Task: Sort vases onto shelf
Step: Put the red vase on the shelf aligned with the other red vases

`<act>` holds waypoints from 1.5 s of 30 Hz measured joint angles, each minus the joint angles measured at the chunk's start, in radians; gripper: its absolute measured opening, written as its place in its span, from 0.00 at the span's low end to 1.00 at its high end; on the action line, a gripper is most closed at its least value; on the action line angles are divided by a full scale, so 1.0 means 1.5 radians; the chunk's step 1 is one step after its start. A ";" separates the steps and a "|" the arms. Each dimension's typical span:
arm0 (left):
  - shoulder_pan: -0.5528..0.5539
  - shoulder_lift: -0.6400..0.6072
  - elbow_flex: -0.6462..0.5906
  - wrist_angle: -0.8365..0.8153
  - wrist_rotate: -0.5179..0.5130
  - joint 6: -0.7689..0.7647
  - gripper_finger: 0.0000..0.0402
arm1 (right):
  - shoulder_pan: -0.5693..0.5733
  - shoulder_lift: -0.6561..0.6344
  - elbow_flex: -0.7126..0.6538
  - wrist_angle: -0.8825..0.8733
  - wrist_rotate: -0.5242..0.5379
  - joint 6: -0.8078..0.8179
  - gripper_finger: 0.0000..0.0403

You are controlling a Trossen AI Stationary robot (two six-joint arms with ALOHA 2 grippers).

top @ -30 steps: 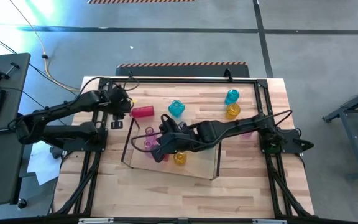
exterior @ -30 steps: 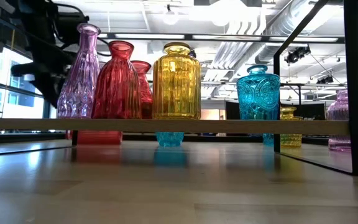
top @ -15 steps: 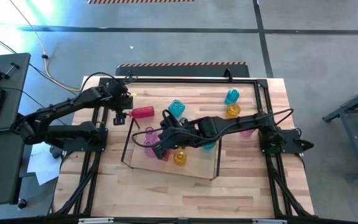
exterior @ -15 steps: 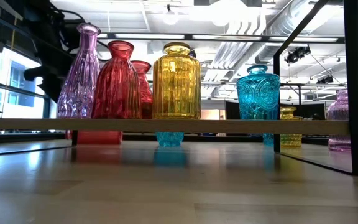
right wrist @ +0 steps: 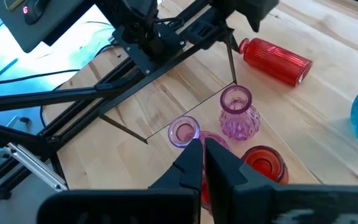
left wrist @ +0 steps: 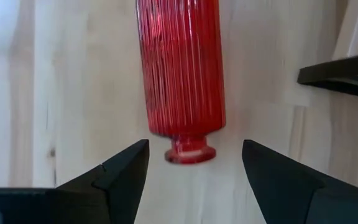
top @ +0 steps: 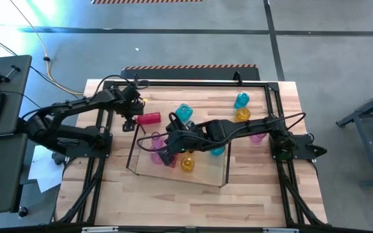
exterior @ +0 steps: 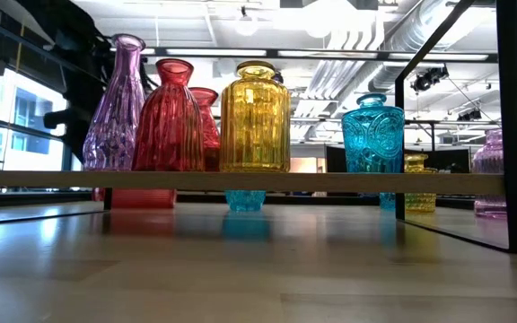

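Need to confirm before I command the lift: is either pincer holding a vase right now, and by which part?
Nothing is held. The left pincer is open, its fingers either side of the mouth of the red vase lying on its side, not touching. The right pincer is shut, empty.

In the left wrist view the red vase [left wrist: 180, 81] lying on the table is cut off by the picture's edge, so its base end cannot be seen. In the low view a red vase [exterior: 206, 126] is mostly hidden behind others, and the shelf [exterior: 240, 180] board hides all but the bottom of a blue one [exterior: 245, 199], maybe standing on the table behind.
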 joint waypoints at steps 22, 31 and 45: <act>0.000 0.155 0.001 0.098 0.035 -0.031 0.61 | 0.000 0.000 0.000 -0.011 -0.005 0.002 0.00; 0.000 0.155 0.001 0.101 -0.006 -0.037 0.39 | 0.000 -0.001 0.000 -0.010 -0.005 0.002 0.00; 0.000 0.150 0.027 0.006 -0.101 -0.094 0.36 | 0.001 -0.001 0.000 -0.010 -0.005 -0.010 0.00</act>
